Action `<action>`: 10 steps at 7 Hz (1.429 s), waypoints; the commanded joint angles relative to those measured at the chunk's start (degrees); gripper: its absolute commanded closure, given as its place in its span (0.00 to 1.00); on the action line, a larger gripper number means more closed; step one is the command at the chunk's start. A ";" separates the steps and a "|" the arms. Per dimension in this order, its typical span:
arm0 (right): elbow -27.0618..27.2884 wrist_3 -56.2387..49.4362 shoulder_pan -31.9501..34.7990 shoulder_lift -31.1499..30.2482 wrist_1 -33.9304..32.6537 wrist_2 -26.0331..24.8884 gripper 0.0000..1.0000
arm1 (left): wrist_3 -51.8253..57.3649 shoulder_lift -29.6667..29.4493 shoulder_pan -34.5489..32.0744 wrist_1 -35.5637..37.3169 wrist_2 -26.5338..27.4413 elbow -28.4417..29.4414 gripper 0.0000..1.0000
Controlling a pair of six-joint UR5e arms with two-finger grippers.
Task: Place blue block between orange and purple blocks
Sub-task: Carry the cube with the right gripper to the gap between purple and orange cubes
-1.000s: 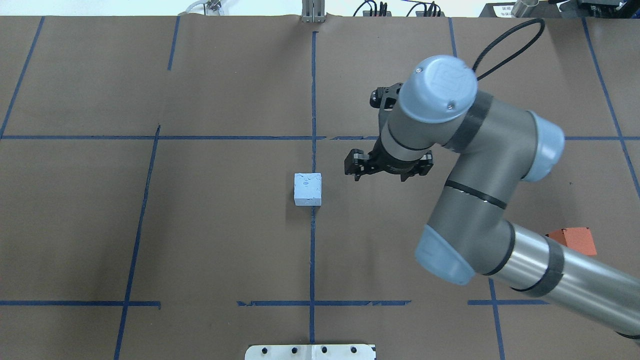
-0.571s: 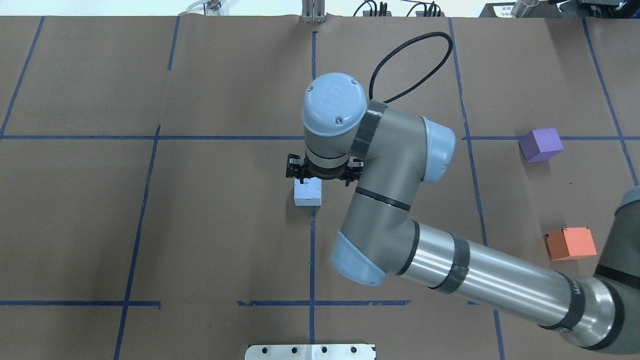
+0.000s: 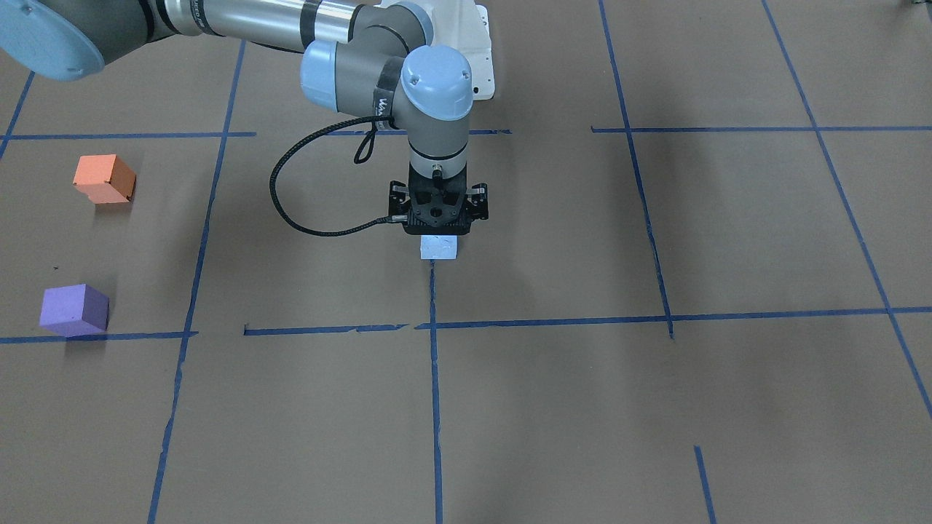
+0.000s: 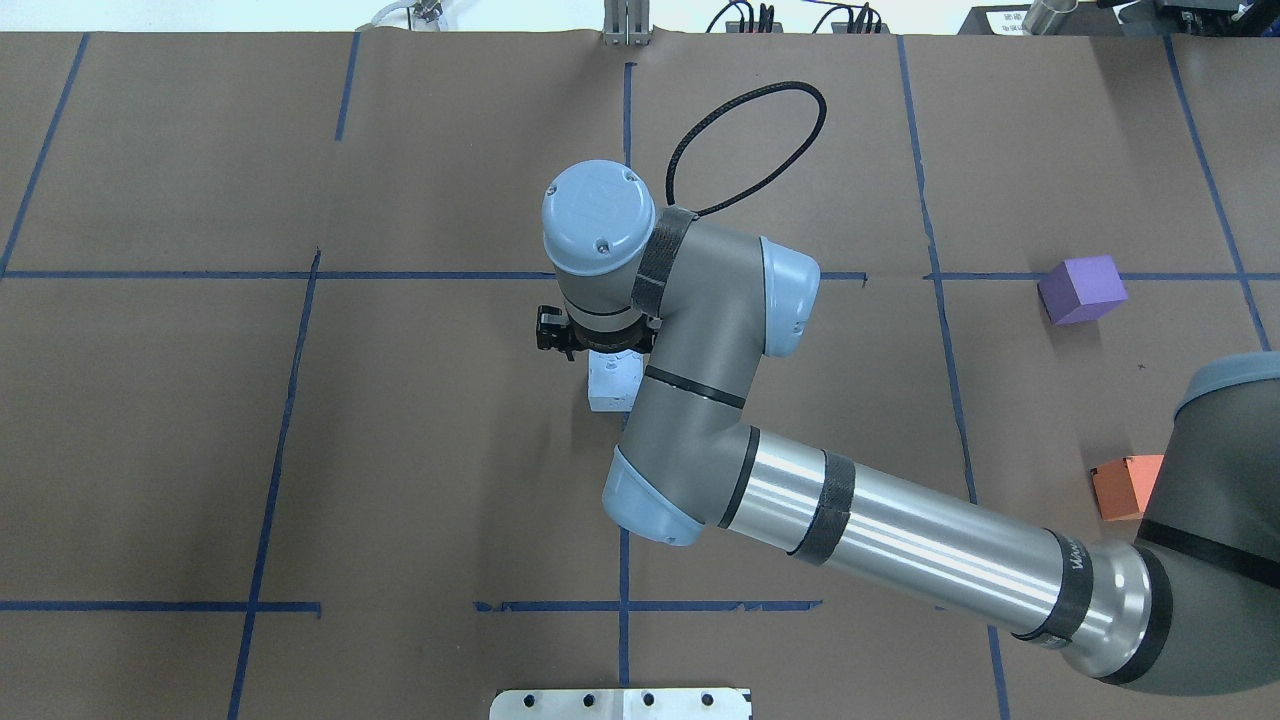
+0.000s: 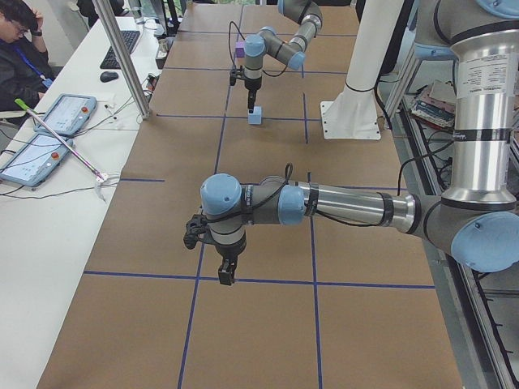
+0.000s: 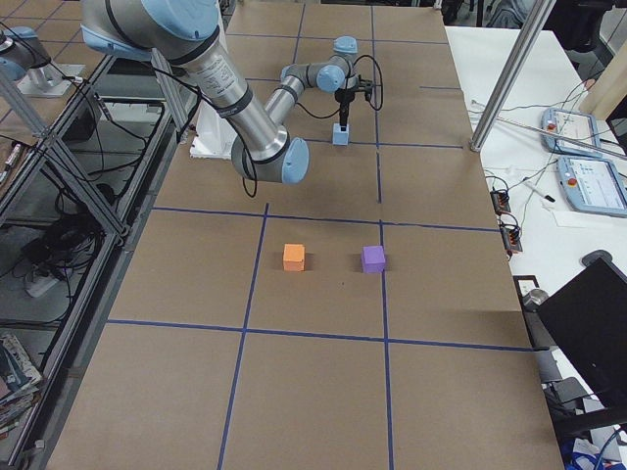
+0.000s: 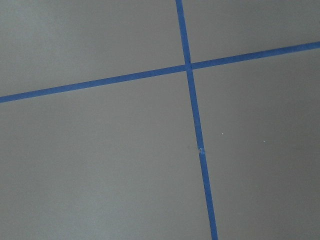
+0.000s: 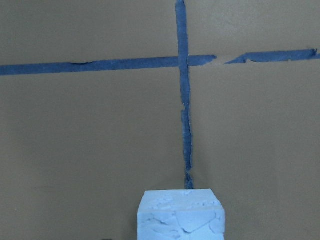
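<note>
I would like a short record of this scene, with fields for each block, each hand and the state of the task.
blue block: on the table, on a tape line, under the right hand
right hand: points down, just above the blue block; open
orange block: on the robot's right side, nearer the robot than the purple block
purple block: apart from the orange block
left hand: over bare table, far from all blocks; open or shut cannot be told
task state: blue block not yet between the other two
</note>
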 commanded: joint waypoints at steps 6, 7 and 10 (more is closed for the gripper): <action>-5.53 -0.68 -1.32 0.71 0.52 -0.39 0.87 | -0.86 0.04 0.09 -0.09 0.00 0.12 0.00; -4.05 -1.12 -0.79 0.28 0.17 0.05 0.87 | -0.86 0.04 0.09 -0.09 0.00 0.12 0.00; 10.23 -8.37 7.97 -14.95 -0.88 5.40 0.87 | -0.86 -0.04 0.09 -0.09 0.00 0.12 0.00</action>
